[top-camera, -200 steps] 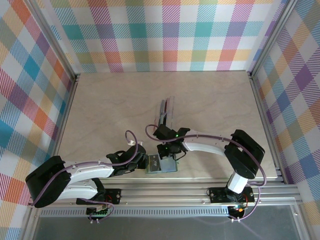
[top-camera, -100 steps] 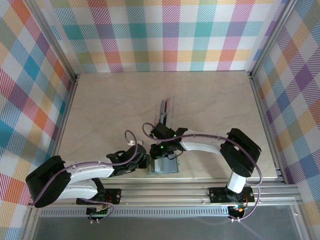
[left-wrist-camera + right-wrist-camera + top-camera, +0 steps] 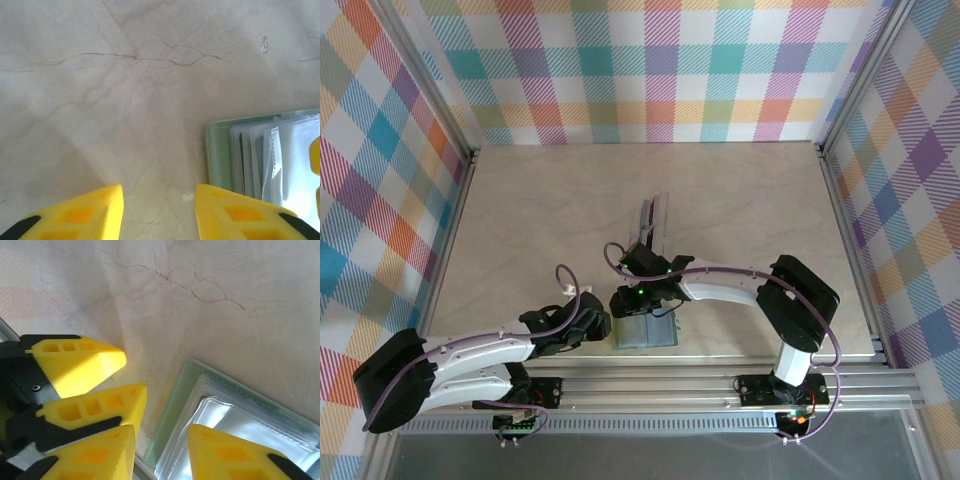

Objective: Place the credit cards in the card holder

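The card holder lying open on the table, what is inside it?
Overlapping clear plastic sleeves lie inside the card holder. Glare whitens them, so I cannot tell whether any holds a card.

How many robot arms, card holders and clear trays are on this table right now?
arms: 2, with the left end effector and the right end effector
card holder: 1, lying open
clear tray: 1
Total: 4
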Robot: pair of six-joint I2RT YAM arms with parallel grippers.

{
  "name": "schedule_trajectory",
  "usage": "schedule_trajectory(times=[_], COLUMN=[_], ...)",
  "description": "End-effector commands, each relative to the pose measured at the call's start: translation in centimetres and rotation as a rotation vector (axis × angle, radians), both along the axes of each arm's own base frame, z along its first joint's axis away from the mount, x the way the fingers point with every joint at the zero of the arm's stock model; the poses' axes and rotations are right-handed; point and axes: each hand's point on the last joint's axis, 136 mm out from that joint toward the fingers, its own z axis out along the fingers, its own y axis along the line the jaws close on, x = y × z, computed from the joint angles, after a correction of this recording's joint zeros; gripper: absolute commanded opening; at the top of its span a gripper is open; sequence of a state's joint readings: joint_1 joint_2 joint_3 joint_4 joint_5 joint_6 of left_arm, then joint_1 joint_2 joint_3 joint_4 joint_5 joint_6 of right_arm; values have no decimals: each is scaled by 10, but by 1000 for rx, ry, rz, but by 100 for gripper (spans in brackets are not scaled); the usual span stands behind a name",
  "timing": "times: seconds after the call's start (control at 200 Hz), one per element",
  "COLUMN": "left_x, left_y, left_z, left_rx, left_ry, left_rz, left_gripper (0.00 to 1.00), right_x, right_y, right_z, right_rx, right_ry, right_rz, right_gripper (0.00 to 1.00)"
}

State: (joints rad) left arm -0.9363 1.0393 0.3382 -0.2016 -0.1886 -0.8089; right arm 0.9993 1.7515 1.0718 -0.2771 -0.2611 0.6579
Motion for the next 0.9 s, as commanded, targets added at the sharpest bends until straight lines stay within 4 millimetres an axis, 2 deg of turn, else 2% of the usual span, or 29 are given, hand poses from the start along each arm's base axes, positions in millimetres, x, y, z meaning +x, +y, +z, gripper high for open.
schedule_trajectory(times=[0.0, 0.145, 0.22, 0.38, 0.405, 0.545, 0.725, 0.895], left_x=[-2, -3, 2, 17, 25, 46, 80, 115], left_y=[17, 19, 14, 1, -6, -21, -39, -44], left_z=[0, 10, 18, 40, 50, 65, 76, 79], left_rx=[20, -9, -47, -117, -155, -230, -292, -317], left_ry=[0, 0, -8, -13, -38, -33, -24, -11], left_rz=[50, 46, 36, 18, 15, -2, -5, 15], left_gripper=[43, 44, 45, 45, 45, 46, 46, 46], right_x=[5, 24, 45, 83, 90, 119, 142, 159], right_y=[-2, -15, -31, -59, -64, -76, -72, -72], right_z=[4, 25, 39, 69, 73, 88, 89, 75], right_rx=[-28, -29, -58, -128, -140, -146, -178, -245], right_ry=[-45, -102, -161, -263, -280, -293, -282, -261], right_rz=[6, -32, -93, -183, -200, -249, -239, -253], right_gripper=[37, 43, 45, 43, 42, 42, 43, 44])
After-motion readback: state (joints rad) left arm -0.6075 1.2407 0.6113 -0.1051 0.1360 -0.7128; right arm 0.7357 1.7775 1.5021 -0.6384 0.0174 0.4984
